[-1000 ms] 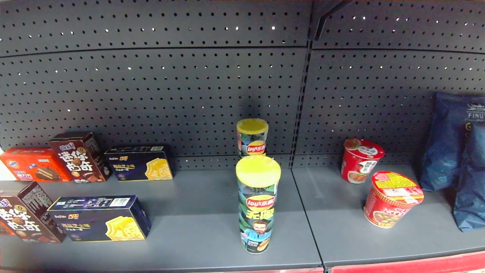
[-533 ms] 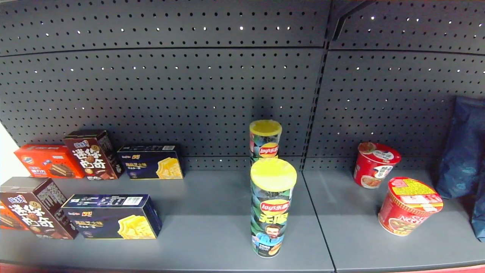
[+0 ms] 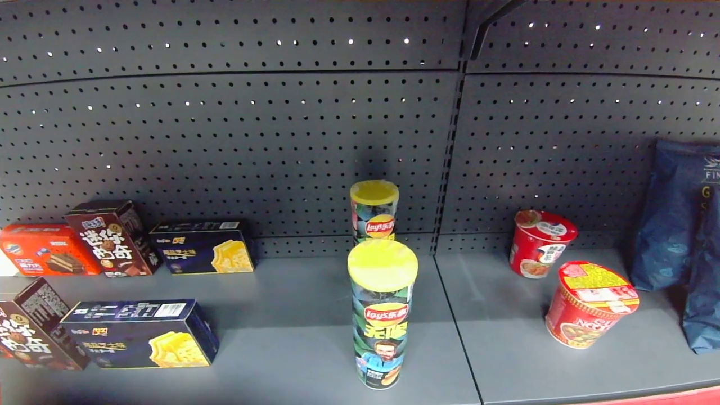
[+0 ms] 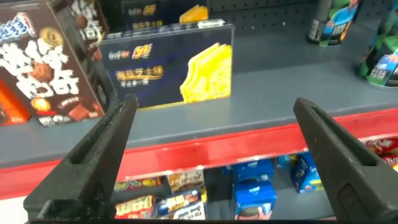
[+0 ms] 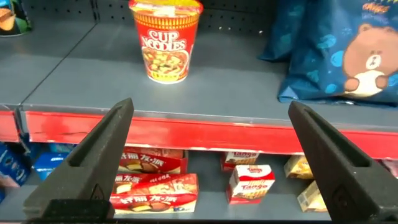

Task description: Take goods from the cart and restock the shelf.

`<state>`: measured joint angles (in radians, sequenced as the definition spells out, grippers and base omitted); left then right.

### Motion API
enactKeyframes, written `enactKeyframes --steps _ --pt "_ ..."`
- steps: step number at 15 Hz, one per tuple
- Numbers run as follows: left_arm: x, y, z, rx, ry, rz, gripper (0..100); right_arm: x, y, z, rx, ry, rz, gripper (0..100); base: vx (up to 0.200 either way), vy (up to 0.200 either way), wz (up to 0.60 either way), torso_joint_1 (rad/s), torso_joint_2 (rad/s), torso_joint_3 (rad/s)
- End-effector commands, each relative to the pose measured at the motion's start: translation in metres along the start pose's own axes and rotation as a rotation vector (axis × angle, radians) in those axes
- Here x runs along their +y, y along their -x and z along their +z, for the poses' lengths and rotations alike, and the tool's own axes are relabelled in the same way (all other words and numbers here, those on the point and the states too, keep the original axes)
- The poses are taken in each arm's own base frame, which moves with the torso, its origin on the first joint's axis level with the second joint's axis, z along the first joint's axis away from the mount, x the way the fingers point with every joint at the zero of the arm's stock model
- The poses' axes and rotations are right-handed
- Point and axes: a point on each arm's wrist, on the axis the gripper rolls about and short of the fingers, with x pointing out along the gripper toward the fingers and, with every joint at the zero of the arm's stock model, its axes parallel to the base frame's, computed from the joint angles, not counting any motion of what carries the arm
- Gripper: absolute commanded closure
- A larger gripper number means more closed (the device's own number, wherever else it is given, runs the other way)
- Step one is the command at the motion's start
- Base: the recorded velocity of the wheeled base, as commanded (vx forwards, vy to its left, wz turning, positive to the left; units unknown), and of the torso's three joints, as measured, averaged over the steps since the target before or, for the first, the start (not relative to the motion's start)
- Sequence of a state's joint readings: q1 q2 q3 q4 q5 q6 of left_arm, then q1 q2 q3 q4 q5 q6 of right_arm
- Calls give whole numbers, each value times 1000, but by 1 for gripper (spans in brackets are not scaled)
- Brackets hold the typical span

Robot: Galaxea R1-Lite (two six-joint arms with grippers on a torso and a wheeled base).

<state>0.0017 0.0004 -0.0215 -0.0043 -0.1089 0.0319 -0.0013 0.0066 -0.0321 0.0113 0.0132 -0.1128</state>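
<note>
I see my left claw (image 4: 214, 104) and right claw (image 5: 211, 106) both spread, empty. By the shelf (image 3: 281, 343) front edge, an upright chip can (image 3: 382, 323): yellow lid, dark-green wrap.

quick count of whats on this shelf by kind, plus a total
boxes: 6, two of them orange
chip cans: 2
noodle cups: 2
blue bags: 2
total: 12
</note>
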Motion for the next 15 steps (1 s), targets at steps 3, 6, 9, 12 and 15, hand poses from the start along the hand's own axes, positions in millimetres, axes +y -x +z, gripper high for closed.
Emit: enactKeyframes --steps 3,6,9,12,15 --pt "0 0 0 -2 1 0 0 0 0 0 2 8 2 0 0 0 0 0 0 0" --pt "0 0 0 -2 1 0 0 0 0 0 1 28 10 0 0 0 200 1 1 1" --pt "0 0 0 -1 10 4 0 0 0 0 1 28 10 0 0 0 0 0 0 0" --pt "0 0 0 -1 10 4 0 0 0 0 1 28 8 0 0 0 0 0 0 0" --pt "0 0 0 -1 9 -2 0 0 0 0 1 28 10 0 0 0 0 0 0 0"
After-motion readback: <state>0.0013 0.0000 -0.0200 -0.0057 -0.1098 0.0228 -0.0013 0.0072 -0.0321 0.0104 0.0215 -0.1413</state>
